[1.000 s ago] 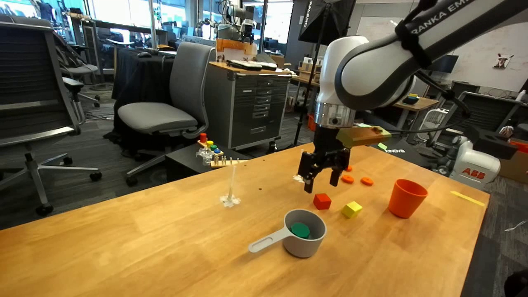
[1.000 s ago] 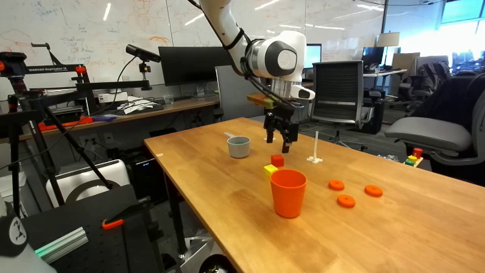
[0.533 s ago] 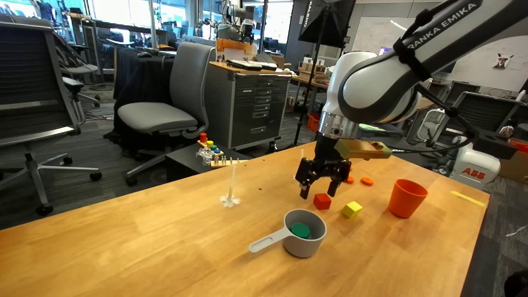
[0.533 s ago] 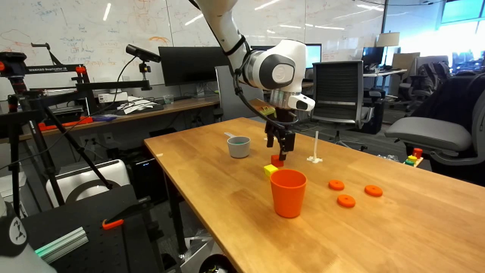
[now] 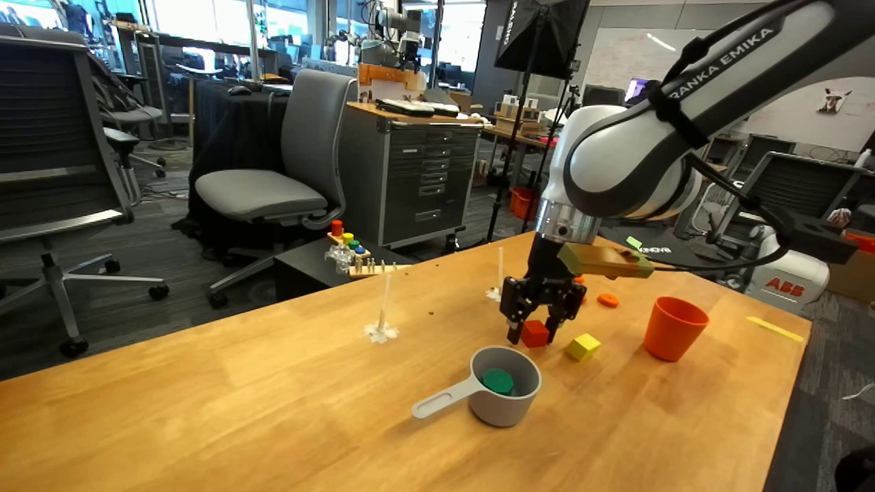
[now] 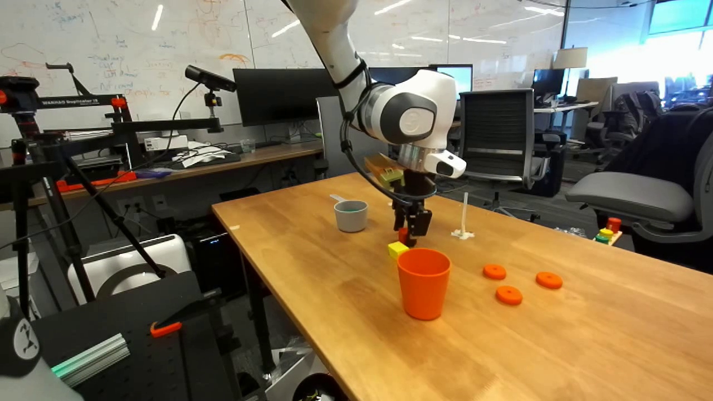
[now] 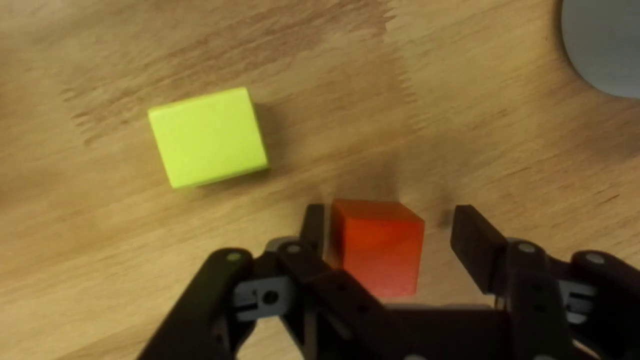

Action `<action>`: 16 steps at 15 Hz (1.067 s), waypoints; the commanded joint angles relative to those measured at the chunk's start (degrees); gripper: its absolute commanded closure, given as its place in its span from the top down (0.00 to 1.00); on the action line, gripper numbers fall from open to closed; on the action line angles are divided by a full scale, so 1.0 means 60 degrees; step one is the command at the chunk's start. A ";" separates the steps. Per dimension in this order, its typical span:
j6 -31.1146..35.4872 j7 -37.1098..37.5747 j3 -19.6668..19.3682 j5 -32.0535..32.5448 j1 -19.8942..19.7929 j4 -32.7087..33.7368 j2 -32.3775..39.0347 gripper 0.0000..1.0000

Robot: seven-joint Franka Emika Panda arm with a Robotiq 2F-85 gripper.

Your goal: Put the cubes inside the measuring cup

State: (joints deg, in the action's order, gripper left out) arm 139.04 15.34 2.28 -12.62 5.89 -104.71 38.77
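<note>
The red cube point(image 5: 535, 334) stands on the wooden table, between the fingers of my gripper point(image 5: 532, 336). In the wrist view my gripper point(image 7: 388, 225) is open. The red cube point(image 7: 382, 255) shows a narrow gap to the left finger point(image 7: 313, 222) and a wider gap to the right finger point(image 7: 472, 245). The yellow-green cube point(image 5: 583, 347) lies just beside, apart from the gripper; it also shows in the wrist view point(image 7: 209, 140). The grey measuring cup point(image 5: 502, 412) stands upright close by, with a green piece point(image 5: 497, 380) inside. Its edge shows in the wrist view point(image 7: 605, 45).
An orange cup point(image 6: 424, 287) stands near the yellow-green cube. Several flat orange discs point(image 6: 509, 295) lie on the table. A thin white stick point(image 6: 464, 214) stands upright on a white base; another stick point(image 5: 385, 304) stands farther along.
My gripper has come down to the table and its open fingers now stand on either side of the red cube. The cubes and the measuring cup have not moved.
</note>
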 commanded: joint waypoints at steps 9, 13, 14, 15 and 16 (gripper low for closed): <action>0.0326 -0.0503 0.0880 -0.0689 -0.0220 -0.0201 -0.0832 0.12; 0.0168 -0.0744 0.1578 -0.0779 0.0064 0.0009 -0.1081 0.12; 0.0120 -0.0864 0.1728 -0.0858 0.0064 0.0081 -0.1083 0.12; 0.0023 -0.0955 0.1839 -0.0924 0.0082 0.0207 -0.1042 0.12; -0.0013 -0.1060 0.1929 -0.1008 0.0090 0.0248 -0.1035 0.12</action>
State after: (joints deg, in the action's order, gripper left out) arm 140.58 12.48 12.46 -15.89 6.58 -104.38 33.11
